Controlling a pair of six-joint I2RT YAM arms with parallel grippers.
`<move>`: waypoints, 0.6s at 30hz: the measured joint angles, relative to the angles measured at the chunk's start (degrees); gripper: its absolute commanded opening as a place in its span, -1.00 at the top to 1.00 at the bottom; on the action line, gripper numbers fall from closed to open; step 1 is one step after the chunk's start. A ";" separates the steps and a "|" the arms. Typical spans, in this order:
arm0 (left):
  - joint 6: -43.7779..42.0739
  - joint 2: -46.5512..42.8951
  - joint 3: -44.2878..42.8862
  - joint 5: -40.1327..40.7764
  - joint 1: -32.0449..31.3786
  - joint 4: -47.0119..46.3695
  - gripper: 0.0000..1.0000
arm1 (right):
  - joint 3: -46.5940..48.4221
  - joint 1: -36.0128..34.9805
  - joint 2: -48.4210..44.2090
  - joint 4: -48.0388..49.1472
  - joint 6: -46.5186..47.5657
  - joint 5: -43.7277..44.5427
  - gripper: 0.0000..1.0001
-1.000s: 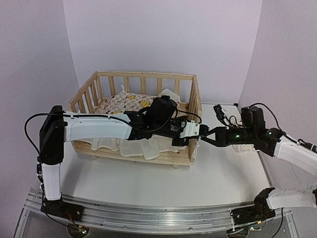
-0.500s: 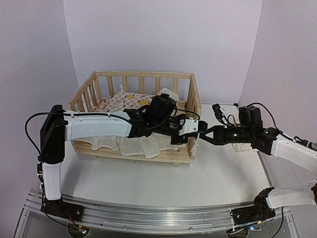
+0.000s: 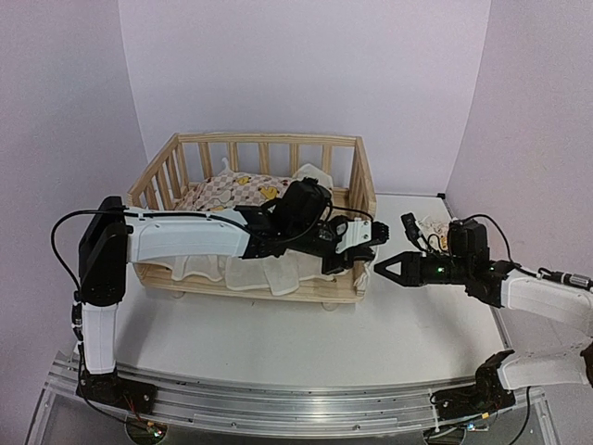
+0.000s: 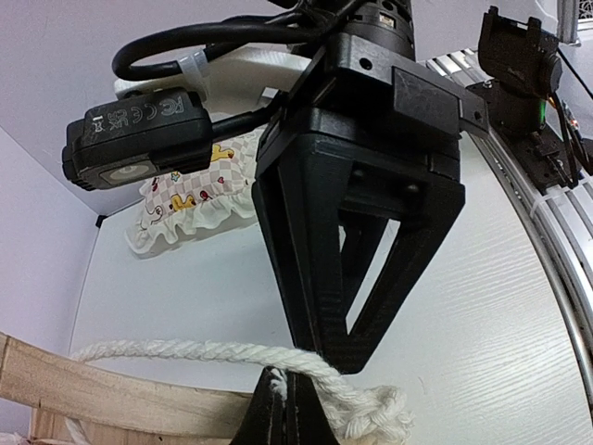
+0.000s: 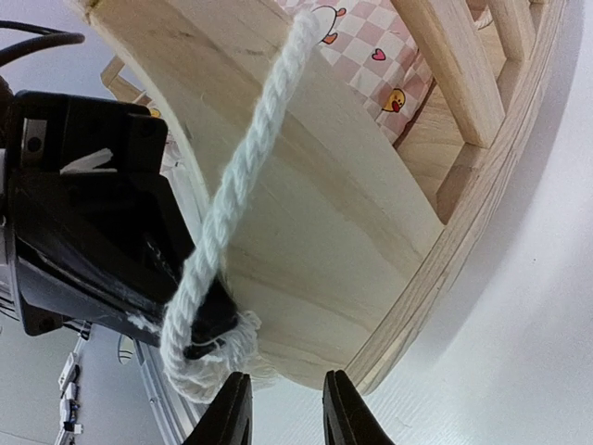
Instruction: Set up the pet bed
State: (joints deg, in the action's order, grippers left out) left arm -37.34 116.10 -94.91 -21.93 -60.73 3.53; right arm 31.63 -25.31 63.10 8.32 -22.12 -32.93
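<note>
**A:** Where do we stand?

**B:** The pet bed sits on the far-left part of the table. Our left gripper is clamped on the white rope at the bed's right end. Our right gripper hangs just off its near right corner, fingers apart and empty.

**A:** How will it handle?

**B:** We judge the wooden frame stiff, light for its bulk, and likelier to slide than tip. The rope is soft and gives slack, so we'd trust a rail or corner post more.

**A:** Room to move?

**B:** We have bare table along the near edge and rightward. The small pillow lies towards the right edge, and the wall stands close behind the far edge.
</note>
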 measured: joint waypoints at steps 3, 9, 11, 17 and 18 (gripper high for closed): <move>0.48 0.48 0.00 -0.68 -0.02 -1.00 1.00 | -2.23 0.03 0.04 4.35 -2.52 -0.79 0.42; 1.44 1.35 -0.63 -1.55 -0.01 -1.58 1.00 | -3.27 0.03 0.10 8.86 -4.57 -1.69 0.47; 1.44 2.03 -1.50 -1.80 0.00 -1.53 1.00 | -3.25 0.03 0.93 10.34 -4.85 -1.79 0.48; 1.85 2.53 -2.16 -1.88 0.17 -1.51 1.00 | -3.25 0.03 3.54 12.97 -5.22 -2.41 0.48; 1.89 2.53 -2.16 -1.94 0.19 -1.51 1.00 | -3.25 0.03 3.61 13.14 -5.22 -2.58 0.49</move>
State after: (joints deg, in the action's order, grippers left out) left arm -35.45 118.63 -97.08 -23.87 -60.54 2.02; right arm 28.38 -25.28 66.71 21.45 -27.33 -35.51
